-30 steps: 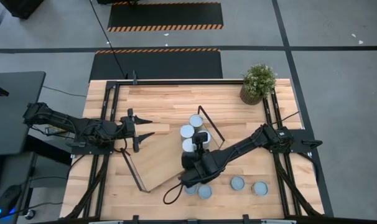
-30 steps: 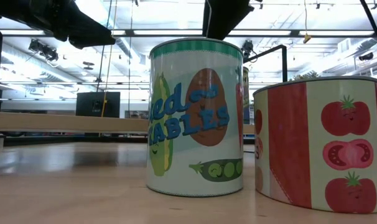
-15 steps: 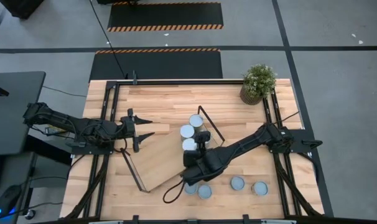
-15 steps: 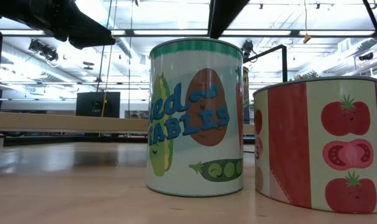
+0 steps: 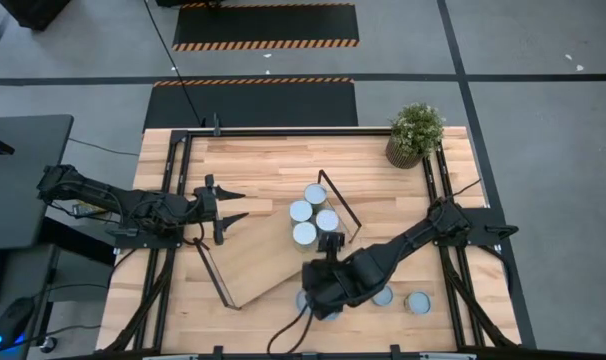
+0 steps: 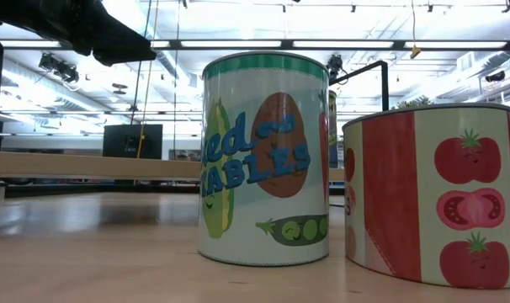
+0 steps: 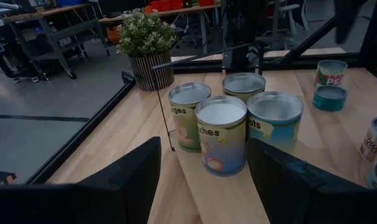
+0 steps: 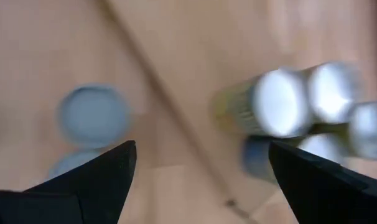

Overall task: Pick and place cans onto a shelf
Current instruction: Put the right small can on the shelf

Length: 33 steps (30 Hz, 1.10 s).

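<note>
Now the right gripper [image 5: 324, 283] has moved away from the shelf [image 5: 258, 262]: half a second ago it was above the cluster of cans at the far end of the board, and now it is beside the near long edge of the shelf, over the cans that wait on the table. Its fingers [image 8: 95, 180] are wide apart and hold nothing. Four cans [image 5: 313, 212] stand together on the shelf, close to the wire loop [image 5: 340, 203] at that end; one second ago only three tops were visible there. I judge that one can was just placed and the arm goes for the next one, perhaps the can [image 5: 382, 295] near the shelf's near corner. The left gripper [image 5: 228, 206] waits just beyond the other end of the shelf, also open and empty.
</note>
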Each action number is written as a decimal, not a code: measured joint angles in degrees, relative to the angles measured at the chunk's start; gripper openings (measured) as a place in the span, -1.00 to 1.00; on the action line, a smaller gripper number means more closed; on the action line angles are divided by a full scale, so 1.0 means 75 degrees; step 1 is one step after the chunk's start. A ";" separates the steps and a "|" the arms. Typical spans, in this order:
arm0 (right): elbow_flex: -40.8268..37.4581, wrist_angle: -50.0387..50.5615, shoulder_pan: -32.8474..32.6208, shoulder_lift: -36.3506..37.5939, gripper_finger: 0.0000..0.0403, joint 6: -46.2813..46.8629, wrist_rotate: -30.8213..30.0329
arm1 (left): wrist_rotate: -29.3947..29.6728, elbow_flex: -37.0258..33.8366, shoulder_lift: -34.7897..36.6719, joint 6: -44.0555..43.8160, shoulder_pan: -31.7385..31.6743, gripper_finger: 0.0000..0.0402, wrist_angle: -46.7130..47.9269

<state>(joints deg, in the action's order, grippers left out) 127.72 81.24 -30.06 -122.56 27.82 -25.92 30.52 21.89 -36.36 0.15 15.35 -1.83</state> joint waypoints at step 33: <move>-0.6561 0.0275 -0.2082 0.2364 0.85 0.5162 0.5194 | -0.0047 0.0006 -0.0003 -0.0141 0.0000 0.21 0.0000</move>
<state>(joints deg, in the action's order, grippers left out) 78.51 83.30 -45.68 -104.83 66.54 13.04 30.17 21.93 -36.38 -0.91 15.35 -1.83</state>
